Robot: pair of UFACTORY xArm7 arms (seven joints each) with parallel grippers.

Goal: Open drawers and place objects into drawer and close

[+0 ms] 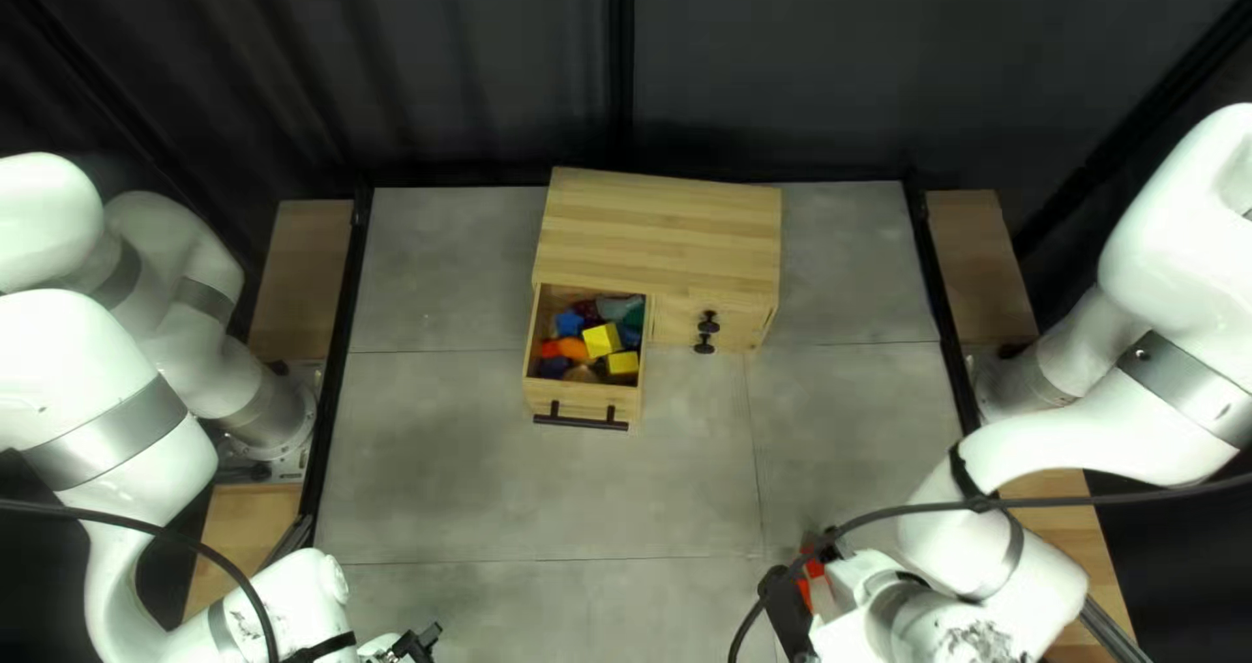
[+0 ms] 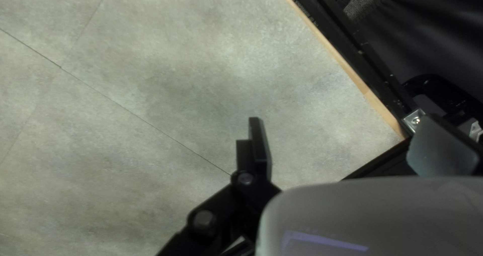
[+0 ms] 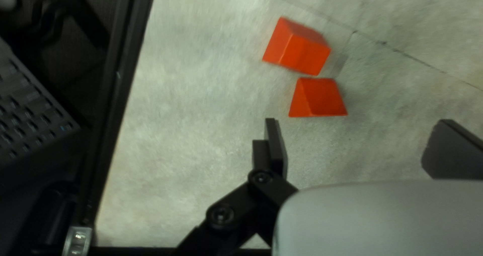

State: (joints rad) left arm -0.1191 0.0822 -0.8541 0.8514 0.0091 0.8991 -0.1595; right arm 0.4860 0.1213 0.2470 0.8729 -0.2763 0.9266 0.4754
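A wooden cabinet [image 1: 665, 226] stands at the table's far side. Its left drawer [image 1: 587, 404] is pulled out and holds several coloured blocks; the front beside it, with black knobs [image 1: 707, 323], is closed. My left gripper [image 1: 420, 644] is low over the near edge; in its wrist view the gripper [image 2: 347, 142] is open over bare table. My right gripper [image 1: 793, 601] is at the near right, beside partly hidden red pieces. In the right wrist view the gripper [image 3: 359, 140] is open, with two red blocks, one [image 3: 318, 100] closer and one [image 3: 298, 47] farther, ahead of it on the table.
Black rails [image 1: 342, 350] line the table's sides, with wooden strips outside them. A dark cable [image 1: 913, 512] crosses in front of my right arm. Dark curtains hang behind the cabinet. A black rail [image 3: 108, 130] runs beside the red blocks' area in the right wrist view.
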